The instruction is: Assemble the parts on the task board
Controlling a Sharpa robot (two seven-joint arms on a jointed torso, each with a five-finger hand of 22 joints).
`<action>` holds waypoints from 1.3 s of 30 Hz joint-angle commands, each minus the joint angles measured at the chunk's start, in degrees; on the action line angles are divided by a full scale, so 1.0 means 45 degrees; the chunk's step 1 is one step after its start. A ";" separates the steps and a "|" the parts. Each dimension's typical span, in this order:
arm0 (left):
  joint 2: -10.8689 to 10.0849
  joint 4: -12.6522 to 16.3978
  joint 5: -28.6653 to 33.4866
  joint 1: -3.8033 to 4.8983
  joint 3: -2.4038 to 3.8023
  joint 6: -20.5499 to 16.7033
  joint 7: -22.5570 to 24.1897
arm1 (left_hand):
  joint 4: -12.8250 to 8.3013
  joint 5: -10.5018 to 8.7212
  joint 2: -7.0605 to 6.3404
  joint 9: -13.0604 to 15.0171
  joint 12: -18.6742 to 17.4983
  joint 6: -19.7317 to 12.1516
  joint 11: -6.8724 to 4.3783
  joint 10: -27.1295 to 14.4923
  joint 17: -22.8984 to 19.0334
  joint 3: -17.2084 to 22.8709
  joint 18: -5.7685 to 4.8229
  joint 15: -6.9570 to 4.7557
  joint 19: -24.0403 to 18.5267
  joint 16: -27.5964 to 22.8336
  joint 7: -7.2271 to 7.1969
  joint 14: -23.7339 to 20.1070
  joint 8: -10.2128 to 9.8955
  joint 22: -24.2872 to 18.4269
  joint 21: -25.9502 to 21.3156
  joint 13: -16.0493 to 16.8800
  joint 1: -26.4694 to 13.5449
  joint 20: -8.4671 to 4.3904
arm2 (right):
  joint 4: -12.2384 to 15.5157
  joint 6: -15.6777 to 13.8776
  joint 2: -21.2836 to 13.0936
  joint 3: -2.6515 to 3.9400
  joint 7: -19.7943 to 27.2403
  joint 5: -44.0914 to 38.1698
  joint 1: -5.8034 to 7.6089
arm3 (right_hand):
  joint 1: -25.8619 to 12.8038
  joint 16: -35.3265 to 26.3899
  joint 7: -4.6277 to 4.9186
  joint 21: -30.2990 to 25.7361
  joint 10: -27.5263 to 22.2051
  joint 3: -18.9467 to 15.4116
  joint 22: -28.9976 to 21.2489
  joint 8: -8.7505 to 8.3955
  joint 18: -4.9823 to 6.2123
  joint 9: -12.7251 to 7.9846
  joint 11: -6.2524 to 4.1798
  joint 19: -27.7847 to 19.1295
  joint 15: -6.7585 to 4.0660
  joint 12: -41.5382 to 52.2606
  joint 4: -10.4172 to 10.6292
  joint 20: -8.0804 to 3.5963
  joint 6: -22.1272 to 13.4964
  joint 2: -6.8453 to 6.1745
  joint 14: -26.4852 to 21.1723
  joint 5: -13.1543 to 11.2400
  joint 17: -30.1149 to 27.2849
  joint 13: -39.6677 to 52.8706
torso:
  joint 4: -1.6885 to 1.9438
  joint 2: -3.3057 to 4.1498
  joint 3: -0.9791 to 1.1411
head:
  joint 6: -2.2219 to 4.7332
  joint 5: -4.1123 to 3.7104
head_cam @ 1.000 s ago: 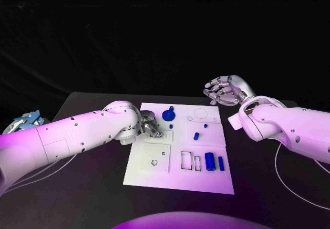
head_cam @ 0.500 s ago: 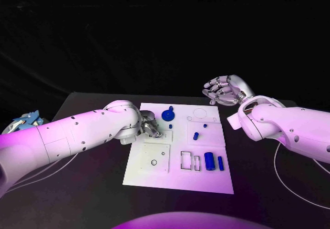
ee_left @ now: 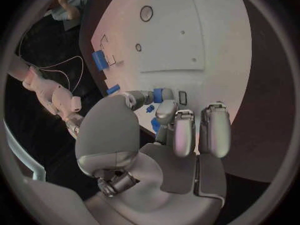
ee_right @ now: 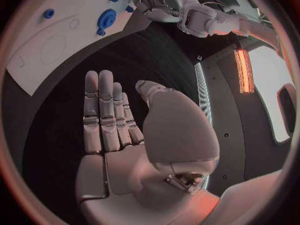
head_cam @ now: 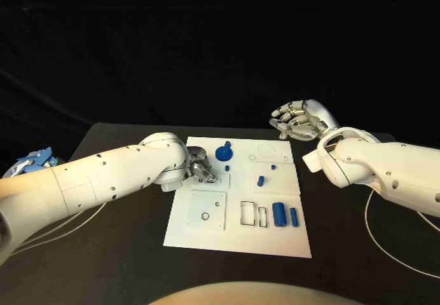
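- Table [head_cam: 110, 254]: a black surface that carries the white task board [head_cam: 238, 238] in its middle. The backdrop behind it is dark. A small pale blue object [head_cam: 32, 159] lies at the table's far left edge; what it is cannot be told.
- Task board: recesses are cut into its face, among them round ones in a large square raised plate on the near left and narrow rectangular ones near the centre. Several blue parts remain on it: a round flanged part [head_cam: 224, 153] at the far side, two cylinders lying on their sides on the near right and a small peg [head_cam: 261, 180] between them.
- Left robot hand [head_cam: 200, 170]: it is low over the board's left half. In the left wrist view its fingertips [ee_left: 164, 107] close on a small blue part [ee_left: 159, 95], just beside a small rectangular slot [ee_left: 182, 97]. The step in hand appears to be seating this part.
- Procedure: align the part squarely with the slot before lowering. Press straight down, since a tilted entry is likely to jam. Release only once the part sits flush.
- Right robot hand [head_cam: 301, 121]: it is raised off the board's far right corner, well apart from the parts. Its fingers are extended and hold nothing. It should stay clear of the left robot hand.
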 commanded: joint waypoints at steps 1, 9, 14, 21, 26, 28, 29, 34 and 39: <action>0.0063 -0.0043 0.0121 -0.0023 -0.0021 0.0009 -0.0128 | -0.2594 -0.0084 0.0200 -0.0002 -0.0140 -0.0146 0.0018 -0.0155 0.2720 0.2718 -0.0107 -0.0072 0.0003 -0.0015 -0.0003 0.1173 -0.0036 0.0328 0.0045 -0.0089 0.0032 0.0024 | 0.0008 0.0058 0.0001 0.0002 0.0047 -0.0018 -0.0004 | -0.0053 -0.0029 0.0080 -0.0045 -0.0063 -0.0045 -0.0012 0.0065 0.0131 -0.0012 0.0047 -0.0001 0.0083 -0.0048 -0.0029 0.0082 -0.0109 -0.0092 -0.0007 0.0066 0.0012 -0.0010 | 0.0009 0.0004 -0.0006 | -0.0011 -0.0002; 0.0086 -0.0107 0.0129 -0.0001 -0.0009 -0.0129 -0.0198 | -0.2564 -0.0205 0.0308 0.0014 -0.0256 -0.0253 0.0054 -0.0261 0.2657 0.2713 -0.0081 -0.0044 -0.0076 -0.0050 0.0035 0.1155 -0.0064 0.0209 -0.0001 -0.0249 0.0006 0.0033 | 0.0010 0.0083 0.0003 0.0002 0.0028 -0.0019 -0.0004 | -0.0053 -0.0029 0.0080 -0.0045 -0.0063 -0.0045 -0.0012 0.0065 0.0131 -0.0012 0.0047 -0.0001 0.0083 -0.0048 -0.0029 0.0082 -0.0109 -0.0092 -0.0007 0.0066 0.0012 -0.0010 | 0.0007 0.0007 -0.0005 | -0.0033 -0.0013; 0.0081 -0.0096 0.0133 0.0012 0.0017 -0.0197 -0.0214 | -0.2508 -0.0315 0.0409 0.0036 -0.0335 -0.0348 0.0090 -0.0340 0.2629 0.2636 -0.0065 -0.0013 -0.0131 -0.0066 0.0071 0.1146 -0.0080 0.0132 -0.0036 -0.0368 -0.0044 0.0051 | 0.0008 0.0097 0.0002 0.0002 0.0020 -0.0019 -0.0004 | -0.0053 -0.0029 0.0080 -0.0045 -0.0063 -0.0045 -0.0012 0.0065 0.0131 -0.0012 0.0047 -0.0001 0.0083 -0.0048 -0.0029 0.0082 -0.0109 -0.0092 -0.0007 0.0066 0.0012 -0.0010 | 0.0019 0.0003 -0.0014 | -0.0026 -0.0026; 0.0080 -0.0060 0.0168 0.0073 0.0073 -0.0228 -0.0248 | -0.2417 -0.0421 0.0561 0.0076 -0.0385 -0.0481 0.0127 -0.0413 0.2602 0.2419 -0.0046 0.0026 -0.0195 -0.0081 0.0105 0.1138 -0.0089 0.0043 -0.0082 -0.0466 -0.0117 0.0081 | -0.0004 0.0116 0.0011 0.0002 0.0011 -0.0019 -0.0004 | -0.0053 -0.0029 0.0080 -0.0045 -0.0063 -0.0045 -0.0012 0.0065 0.0131 -0.0012 0.0047 -0.0001 0.0083 -0.0048 -0.0029 0.0082 -0.0109 -0.0092 -0.0007 0.0066 0.0012 -0.0010 | 0.0024 0.0006 -0.0008 | -0.0031 -0.0018; 0.0106 -0.0100 0.0217 0.0111 0.0089 -0.0207 -0.0298 | -0.2392 -0.0525 0.0667 0.0096 -0.0426 -0.0585 0.0152 -0.0476 0.2589 0.2256 -0.0033 0.0049 -0.0236 -0.0089 0.0129 0.1134 -0.0111 -0.0015 -0.0114 -0.0544 -0.0114 0.0100 | -0.0012 0.0131 0.0018 0.0002 0.0003 -0.0019 -0.0004 | -0.0058 -0.0067 0.0080 -0.0070 -0.0061 -0.0046 -0.0041 0.0080 0.0133 -0.0012 0.0047 0.0009 0.0084 -0.0049 -0.0037 0.0084 -0.0116 -0.0088 0.0002 0.0072 0.0021 -0.0038 | 0.0023 0.0011 -0.0010 | -0.0032 -0.0008; 0.0115 -0.0123 0.0230 0.0119 0.0092 -0.0192 -0.0314 | -0.2369 -0.0571 0.0729 0.0104 -0.0423 -0.0635 0.0167 -0.0494 0.2580 0.2147 -0.0030 0.0063 -0.0247 -0.0093 0.0144 0.1132 -0.0125 -0.0029 -0.0125 -0.0554 -0.0109 0.0110 | -0.0014 0.0137 0.0020 0.0002 0.0000 -0.0019 -0.0004 | -0.0058 -0.0067 0.0080 -0.0070 -0.0061 -0.0046 -0.0041 0.0080 0.0133 -0.0012 0.0047 0.0009 0.0084 -0.0049 -0.0037 0.0084 -0.0116 -0.0088 0.0002 0.0072 0.0021 -0.0038 | 0.0023 0.0010 -0.0012 | -0.0036 -0.0013; 0.0120 -0.0134 0.0234 0.0122 0.0094 -0.0179 -0.0321 | -0.2366 -0.0578 0.0737 0.0106 -0.0417 -0.0643 0.0170 -0.0492 0.2585 0.2125 -0.0030 0.0065 -0.0250 -0.0091 0.0146 0.1133 -0.0127 -0.0032 -0.0127 -0.0548 -0.0107 0.0112 | -0.0016 0.0140 0.0021 0.0002 -0.0002 -0.0020 -0.0004 | -0.0058 -0.0067 0.0080 -0.0070 -0.0061 -0.0046 -0.0041 0.0080 0.0133 -0.0012 0.0047 0.0009 0.0084 -0.0049 -0.0037 0.0084 -0.0116 -0.0088 0.0002 0.0072 0.0021 -0.0038 | 0.0026 0.0010 -0.0009 | -0.0036 -0.0014; 0.0181 -0.0233 0.0273 0.0143 0.0098 -0.0068 -0.0370 | -0.2316 -0.0653 0.0878 0.0116 -0.0403 -0.0721 0.0193 -0.0516 0.2585 0.1833 -0.0027 0.0088 -0.0262 -0.0090 0.0166 0.1132 -0.0160 -0.0048 -0.0145 -0.0569 -0.0073 0.0136 | -0.0018 0.0156 0.0025 0.0002 -0.0015 -0.0020 -0.0004 | -0.0058 -0.0067 0.0080 -0.0070 -0.0061 -0.0046 -0.0041 0.0080 0.0133 -0.0012 0.0047 0.0009 0.0084 -0.0049 -0.0037 0.0084 -0.0116 -0.0088 0.0002 0.0072 0.0021 -0.0038 | 0.0022 0.0010 -0.0006 | -0.0050 -0.0002; 0.0270 -0.0353 0.0299 0.0161 0.0098 0.0053 -0.0410 | -0.2311 -0.0666 0.0899 0.0116 -0.0401 -0.0732 0.0197 -0.0520 0.2596 0.1789 -0.0029 0.0092 -0.0256 -0.0084 0.0169 0.1135 -0.0167 -0.0039 -0.0144 -0.0572 -0.0063 0.0139 | -0.0018 0.0173 0.0024 0.0002 -0.0029 -0.0021 -0.0004 | -0.0058 -0.0067 0.0080 -0.0070 -0.0061 -0.0046 -0.0041 0.0080 0.0133 -0.0012 0.0047 0.0009 0.0084 -0.0049 -0.0037 0.0084 -0.0116 -0.0088 0.0002 0.0072 0.0021 -0.0038 | 0.0024 0.0015 -0.0012 | -0.0061 -0.0015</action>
